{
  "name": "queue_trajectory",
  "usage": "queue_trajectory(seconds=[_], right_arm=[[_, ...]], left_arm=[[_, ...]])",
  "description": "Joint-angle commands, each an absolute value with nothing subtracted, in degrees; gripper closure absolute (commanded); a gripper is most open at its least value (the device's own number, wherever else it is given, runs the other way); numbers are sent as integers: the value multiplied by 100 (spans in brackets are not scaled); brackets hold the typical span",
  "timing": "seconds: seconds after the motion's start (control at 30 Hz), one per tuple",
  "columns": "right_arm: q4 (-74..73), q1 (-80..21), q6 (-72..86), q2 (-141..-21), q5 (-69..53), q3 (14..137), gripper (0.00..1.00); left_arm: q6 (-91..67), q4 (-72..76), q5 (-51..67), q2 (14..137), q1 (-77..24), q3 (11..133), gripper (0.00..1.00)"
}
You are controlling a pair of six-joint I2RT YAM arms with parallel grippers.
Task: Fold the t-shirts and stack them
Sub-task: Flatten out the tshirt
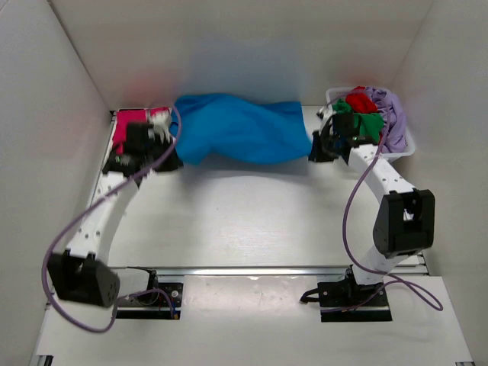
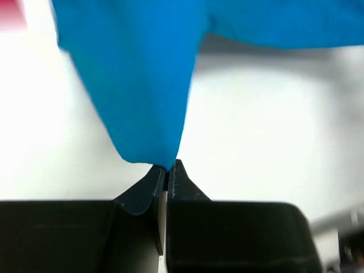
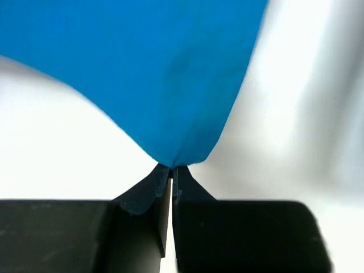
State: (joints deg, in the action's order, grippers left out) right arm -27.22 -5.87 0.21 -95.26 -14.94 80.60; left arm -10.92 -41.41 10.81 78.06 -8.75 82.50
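Blue t-shirt (image 1: pixel 240 130) spans the far tabletop (image 1: pixel 252 221), stretched between the arms: left jaws and right jaws each clench one end, seemingly to pull it taut and flat for folding. Other t-shirts (image 1: pixel 366 114) sit in the basket (image 1: pixel 408 149) at right.

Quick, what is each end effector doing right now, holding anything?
The left end effector is closed on one end of the blue t-shirt.
The right end effector is closed on its other end.

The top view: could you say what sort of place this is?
Likely a robot lab cell: bare white walls box in a white table, with a left arm and a right arm bolted at its near edge.
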Motion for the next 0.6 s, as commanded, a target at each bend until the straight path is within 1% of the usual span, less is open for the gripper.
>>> queue_trajectory(seconds=[0.0,0.03,0.1,0.17,0.3,0.4,0.5,0.57], right_arm=[[-2821,-905,868,-8229,-1186,6878,100],[-2847,-957,992,-8070,-1143,6638,100],[-3066,-1055,1229,-7622,-1037,5971,100],[-3357,-985,1336,-7428,-993,5653,100],[-4050,-678,1100,-7059,-993,5143,100],[-4174,-476,1046,-6909,-1089,4905,100],[-4315,-334,1003,-6891,-1204,4799,99],[-4490,-413,993,-6978,-1152,4781,100]], left_arm=[[-1958,-3780,1485,5832,-1036,6019,100],[-2117,-3744,1442,5410,-1142,5481,100],[-2267,-3744,1327,4873,-1248,4873,100],[-2364,-3980,1353,4231,-1205,4449,100],[-2381,-4613,1318,3719,-1432,3965,100],[-2408,-4825,1441,3481,-1450,3674,100],[-2522,-5044,1634,3261,-1511,3437,100],[-2522,-5106,1757,3147,-1547,3314,100]])
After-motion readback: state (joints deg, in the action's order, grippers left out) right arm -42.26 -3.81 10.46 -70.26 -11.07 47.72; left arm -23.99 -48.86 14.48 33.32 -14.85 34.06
